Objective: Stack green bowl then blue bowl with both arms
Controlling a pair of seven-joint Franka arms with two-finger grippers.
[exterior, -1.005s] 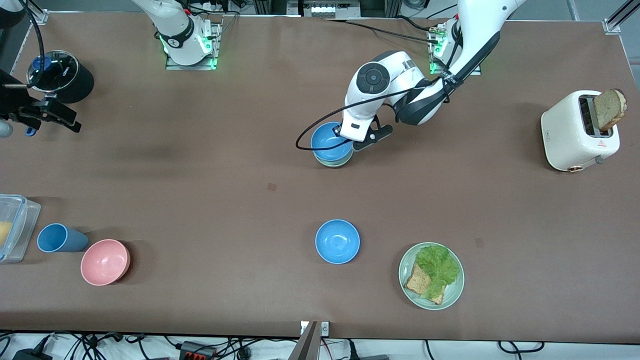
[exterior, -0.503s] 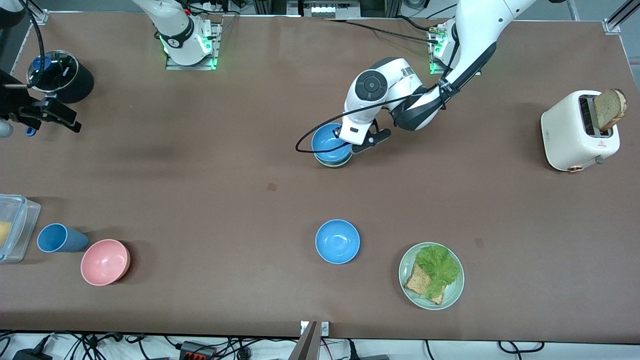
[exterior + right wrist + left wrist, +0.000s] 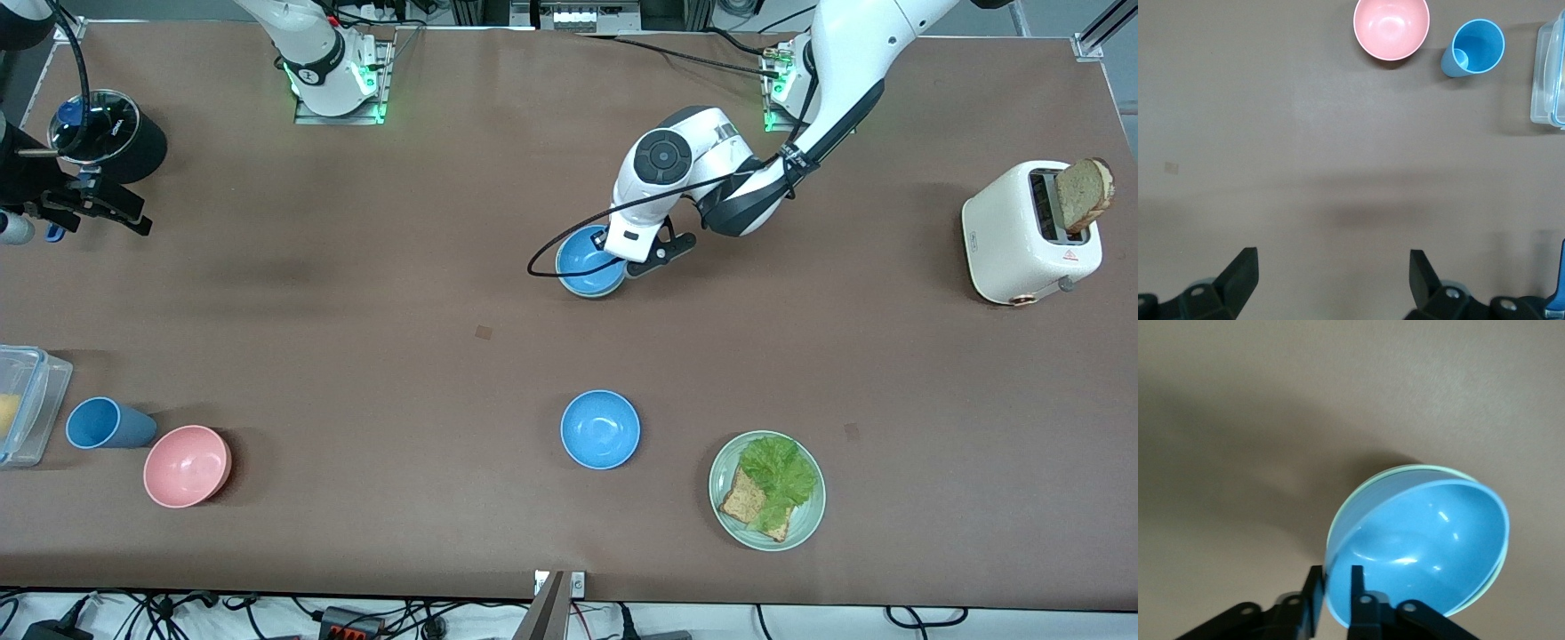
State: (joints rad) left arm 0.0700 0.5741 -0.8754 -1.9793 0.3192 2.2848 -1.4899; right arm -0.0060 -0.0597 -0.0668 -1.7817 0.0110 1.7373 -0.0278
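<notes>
The blue bowl [image 3: 585, 256] sits nested in the green bowl [image 3: 594, 294] in the middle of the table, toward the robots' bases. In the left wrist view the blue bowl [image 3: 1425, 543] fills the green bowl [image 3: 1355, 499], of which only a thin rim shows. My left gripper [image 3: 625, 263] [image 3: 1336, 579] straddles the blue rim, one finger [image 3: 1357, 587] inside and one outside. Its jaws stand slightly apart and open. A second blue bowl [image 3: 600, 429] lies alone, nearer the front camera. My right gripper [image 3: 80, 203] [image 3: 1331, 267] waits wide open and empty above the right arm's end of the table.
A white toaster [image 3: 1031, 233] with bread stands at the left arm's end. A pale green plate [image 3: 805, 524] with lettuce and bread lies beside the lone blue bowl. A pink bowl [image 3: 187, 465], blue cup [image 3: 102, 423], clear container [image 3: 27, 400] and black pot [image 3: 116, 135] occupy the right arm's end.
The left gripper has lowered the blue bowl fully into the green bowl, and its fingers have parted from the rim. The right arm has barely shifted.
</notes>
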